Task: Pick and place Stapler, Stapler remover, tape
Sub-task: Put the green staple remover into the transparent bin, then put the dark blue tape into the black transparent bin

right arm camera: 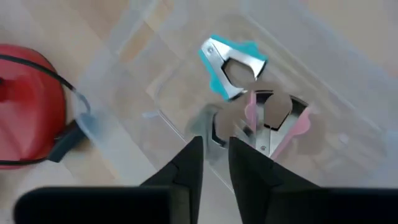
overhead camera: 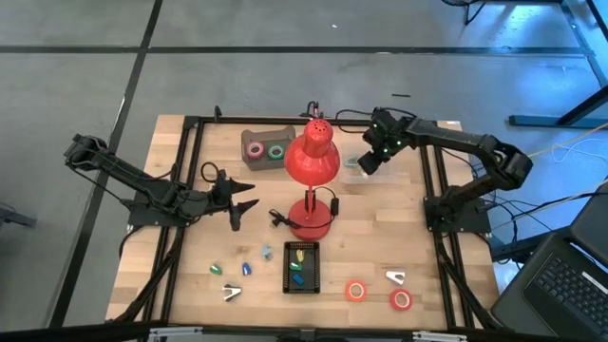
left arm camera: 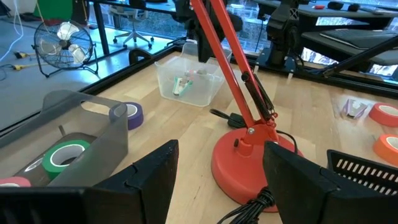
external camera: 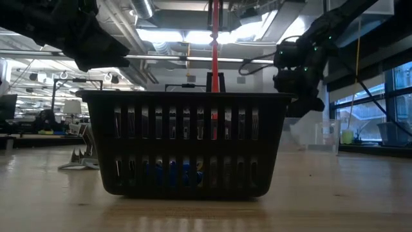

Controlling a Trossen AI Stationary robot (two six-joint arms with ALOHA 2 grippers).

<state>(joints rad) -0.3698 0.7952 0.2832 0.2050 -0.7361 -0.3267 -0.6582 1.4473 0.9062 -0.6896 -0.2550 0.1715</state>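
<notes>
Right end effector (right arm camera: pixel 215 163) — above clear bin (right arm camera: pixel 311 81)

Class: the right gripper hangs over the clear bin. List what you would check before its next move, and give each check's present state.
1. Right gripper above the clear bin: ok.
2. Teal staple remover inside the bin: ok.
3. Pink staple remover inside the bin: ok.
4. Fingers free of any object: ok.
5. Left gripper parked away from the bin, open: ok.
6. Red lamp clear of the right arm: ok.
</notes>
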